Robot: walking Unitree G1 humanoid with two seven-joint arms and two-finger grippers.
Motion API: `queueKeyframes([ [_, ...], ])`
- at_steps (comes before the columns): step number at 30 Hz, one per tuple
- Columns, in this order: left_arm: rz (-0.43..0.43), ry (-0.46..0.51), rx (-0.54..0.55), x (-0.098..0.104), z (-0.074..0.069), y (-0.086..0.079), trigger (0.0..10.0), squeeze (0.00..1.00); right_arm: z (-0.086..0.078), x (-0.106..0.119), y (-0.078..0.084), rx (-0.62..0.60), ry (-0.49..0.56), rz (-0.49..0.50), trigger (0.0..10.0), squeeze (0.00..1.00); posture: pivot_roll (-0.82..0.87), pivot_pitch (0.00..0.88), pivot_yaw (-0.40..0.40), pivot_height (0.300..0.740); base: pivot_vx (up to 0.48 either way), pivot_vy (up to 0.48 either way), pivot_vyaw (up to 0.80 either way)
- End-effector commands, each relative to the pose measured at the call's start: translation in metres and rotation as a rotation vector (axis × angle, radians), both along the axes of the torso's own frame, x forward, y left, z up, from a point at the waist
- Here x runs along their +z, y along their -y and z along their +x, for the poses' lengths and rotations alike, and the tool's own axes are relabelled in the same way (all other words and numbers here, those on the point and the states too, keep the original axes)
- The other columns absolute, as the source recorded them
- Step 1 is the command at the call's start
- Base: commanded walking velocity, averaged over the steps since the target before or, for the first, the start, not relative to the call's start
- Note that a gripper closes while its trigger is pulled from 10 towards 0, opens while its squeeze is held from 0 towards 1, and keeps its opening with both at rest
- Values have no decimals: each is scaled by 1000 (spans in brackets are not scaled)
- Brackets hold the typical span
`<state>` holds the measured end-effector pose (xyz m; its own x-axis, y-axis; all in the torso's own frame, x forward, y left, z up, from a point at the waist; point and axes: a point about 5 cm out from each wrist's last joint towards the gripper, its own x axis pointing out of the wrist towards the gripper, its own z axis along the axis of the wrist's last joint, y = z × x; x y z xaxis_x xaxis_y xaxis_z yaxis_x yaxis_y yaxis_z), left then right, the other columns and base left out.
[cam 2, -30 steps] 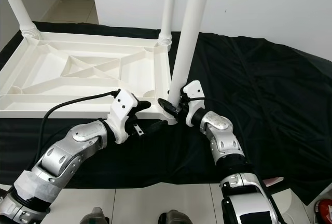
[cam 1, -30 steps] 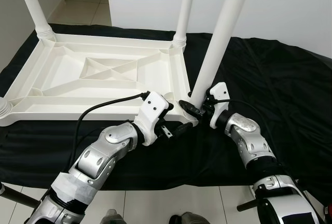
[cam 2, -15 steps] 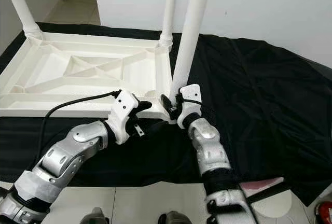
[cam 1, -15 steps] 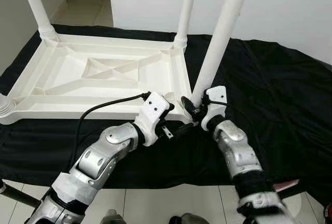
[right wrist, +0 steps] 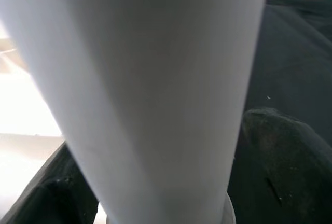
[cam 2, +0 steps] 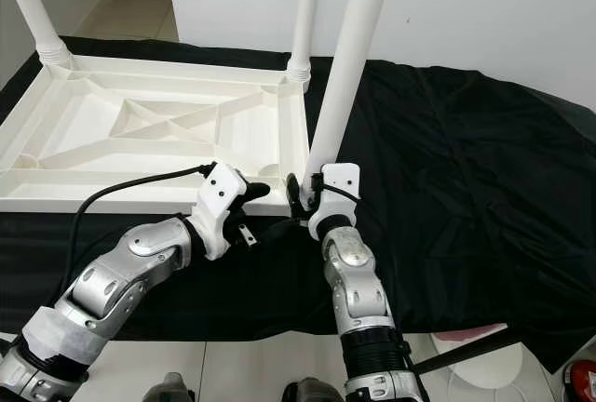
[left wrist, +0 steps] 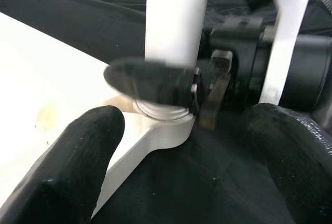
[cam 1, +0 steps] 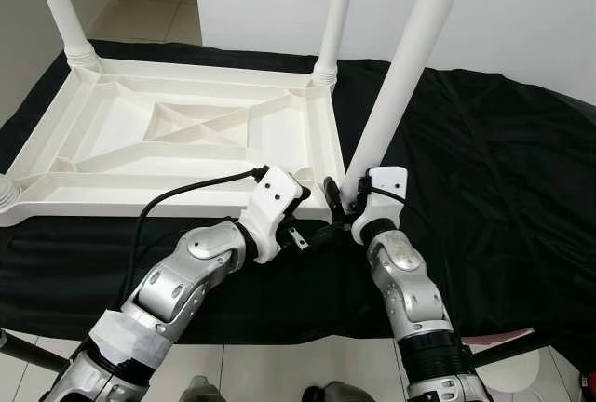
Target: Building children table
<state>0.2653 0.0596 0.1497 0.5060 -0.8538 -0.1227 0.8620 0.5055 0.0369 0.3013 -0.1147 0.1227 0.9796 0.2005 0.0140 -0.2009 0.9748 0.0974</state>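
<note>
Left eye view: right gripper (cam 1: 337,199) is open around the leg (cam 1: 395,90) base; left gripper (cam 1: 312,221), fingers spread, straddles the table (cam 1: 186,132) corner.

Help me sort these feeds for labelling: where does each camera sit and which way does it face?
Left eye view: head, looking down at the upturned table top on black cloth; both arms show.
Right eye view: head, same scene.
Left wrist view: along the left gripper at the near leg in its corner socket.
Right wrist view: along the right gripper, which is open around that leg.
Shared: all four show the near leg.
</note>
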Motion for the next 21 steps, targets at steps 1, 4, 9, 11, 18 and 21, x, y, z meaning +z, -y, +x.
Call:
queueKeyframes([
  [1, 10, -5, -127, 0, -5, 4, 10000, 0, 0, -2, 6, 42, -16, 22, 10000, 1000, 102, 0, -66, 740, 0, 0, 0],
  [4, 6, 1, -130, 3, -4, 4, 10000, 0, 3, 0, 17, 173, 9, -18, 10000, 1000, 96, 0, -59, 740, 0, 0, 0],
  [9, 12, 0, -139, 1, -4, 4, 10000, 0, 6, 4, 26, 372, 29, -96, 10000, 0, 88, 0, -55, 740, 0, 0, 0],
  [11, 12, 1, -140, 2, -3, 5, 10000, 0, 8, 5, 27, 412, 33, -117, 10000, 0, 88, 0, -55, 740, 0, 0, 0],
  [18, 15, 12, -140, 5, 0, 4, 10000, 0, 25, 5, 27, 580, 17, -237, 9725, 0, 97, 0, -45, 740, 0, 0, 0],
  [21, 16, 8, -134, 4, -1, 2, 10000, 0, 29, 1, 22, 606, 5, -244, 745, 0, 103, 0, -45, 740, 0, 0, 0],
])
